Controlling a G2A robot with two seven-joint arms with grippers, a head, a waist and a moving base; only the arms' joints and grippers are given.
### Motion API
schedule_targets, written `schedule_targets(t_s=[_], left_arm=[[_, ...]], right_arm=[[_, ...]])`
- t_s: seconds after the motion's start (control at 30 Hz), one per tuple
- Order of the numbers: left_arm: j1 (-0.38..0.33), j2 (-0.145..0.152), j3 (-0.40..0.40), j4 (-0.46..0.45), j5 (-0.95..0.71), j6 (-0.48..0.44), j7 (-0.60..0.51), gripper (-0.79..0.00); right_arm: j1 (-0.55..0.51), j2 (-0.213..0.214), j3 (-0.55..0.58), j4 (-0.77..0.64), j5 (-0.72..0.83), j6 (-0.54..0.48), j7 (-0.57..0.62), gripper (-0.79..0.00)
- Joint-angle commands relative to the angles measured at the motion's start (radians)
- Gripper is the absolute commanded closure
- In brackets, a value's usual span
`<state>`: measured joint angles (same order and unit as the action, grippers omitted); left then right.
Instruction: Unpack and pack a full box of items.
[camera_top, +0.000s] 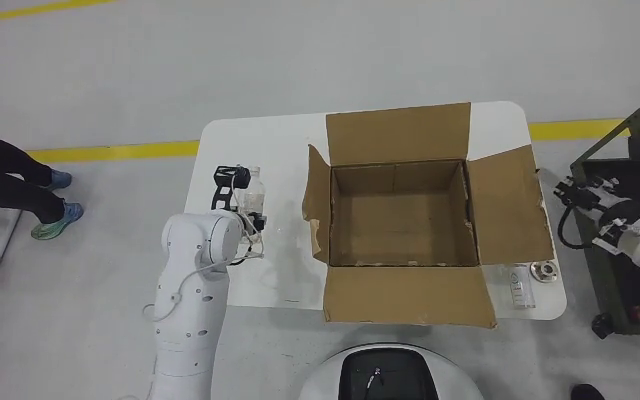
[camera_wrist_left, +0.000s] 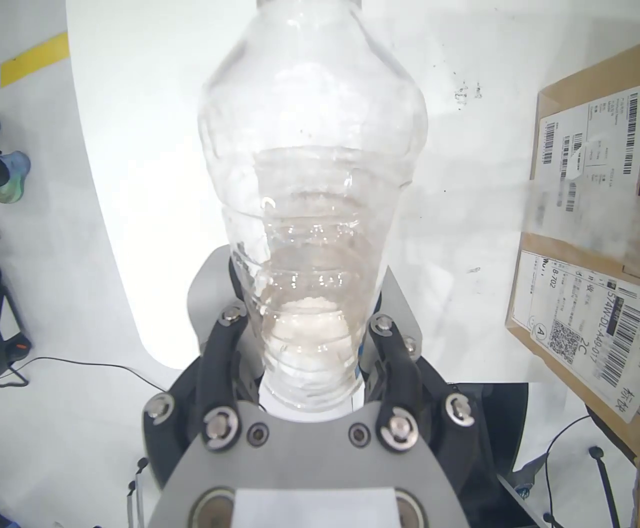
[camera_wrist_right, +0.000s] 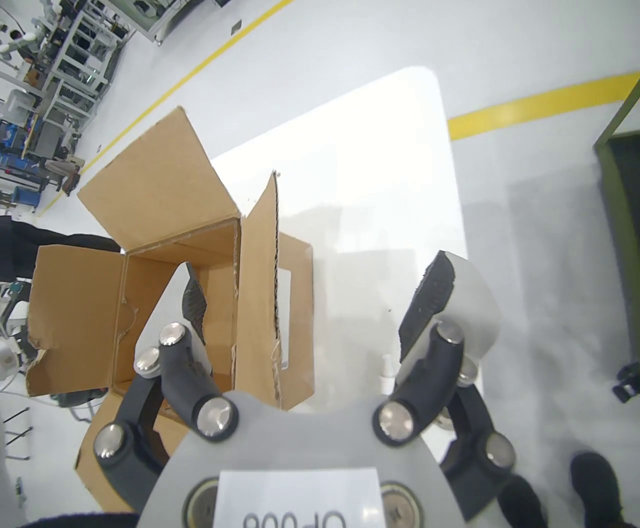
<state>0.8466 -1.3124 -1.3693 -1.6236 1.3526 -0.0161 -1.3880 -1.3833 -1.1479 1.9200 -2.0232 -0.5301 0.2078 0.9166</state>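
Plastic bottle (camera_wrist_left: 310, 200), clamped near its base by your left claw (camera_wrist_left: 307, 320), over the counter (camera_top: 260, 150) beside the empty box (camera_top: 400, 135), likely for packing into it; right claw (camera_wrist_right: 315, 287) spread, holding nothing.

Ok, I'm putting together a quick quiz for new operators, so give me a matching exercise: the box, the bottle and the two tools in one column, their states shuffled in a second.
Things
1. cardboard box
2. clear bottle
3. left tool
4. right tool

States
A. open, holding nothing
B. flaps spread, inside bare
C. shut on the bottle
D. gripped, beside the box

Pairs: 1-B, 2-D, 3-C, 4-A
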Motion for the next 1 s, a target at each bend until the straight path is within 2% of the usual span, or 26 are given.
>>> schedule_targets(t_s=[0.0,0.03,0.07,0.1,0.17,0.2,0.43,0.67,0.83,0.97], left_arm=[[0.000,0.000,0.000,0.000,0.000,0.000,0.000,0.000],[0.000,0.000,0.000,0.000,0.000,0.000,0.000,0.000],[0.000,0.000,0.000,0.000,0.000,0.000,0.000,0.000],[0.000,0.000,0.000,0.000,0.000,0.000,0.000,0.000],[0.000,0.000,0.000,0.000,0.000,0.000,0.000,0.000],[0.000,0.000,0.000,0.000,0.000,0.000,0.000,0.000],[0.007,0.000,-0.004,-0.005,-0.013,0.002,0.025,0.000],[-0.033,-0.002,-0.035,-0.160,-0.091,0.055,0.079,0.000],[-0.081,-0.005,-0.015,-0.244,-0.130,0.060,0.097,0.000],[-0.127,-0.014,0.027,-0.264,-0.308,0.042,0.056,0.000]], right_arm=[[-0.001,-0.001,-0.023,0.018,0.035,0.026,0.021,-0.785],[-0.002,-0.001,-0.037,0.024,0.050,0.037,0.026,-0.785],[-0.003,-0.002,-0.048,0.030,0.067,0.048,0.031,-0.628],[-0.003,-0.003,-0.058,0.033,0.089,0.063,0.040,-0.363],[0.000,-0.003,-0.069,0.042,0.130,0.100,0.055,-0.160],[0.001,-0.003,-0.076,0.043,0.147,0.104,0.061,0.000],[-0.003,0.000,-0.114,0.044,0.191,0.120,0.061,0.000],[0.002,0.005,-0.154,0.030,0.186,0.118,0.033,0.000],[0.003,0.009,-0.173,0.016,0.173,0.107,0.019,0.000],[0.003,0.012,-0.178,0.008,0.172,0.106,0.009,0.000]])
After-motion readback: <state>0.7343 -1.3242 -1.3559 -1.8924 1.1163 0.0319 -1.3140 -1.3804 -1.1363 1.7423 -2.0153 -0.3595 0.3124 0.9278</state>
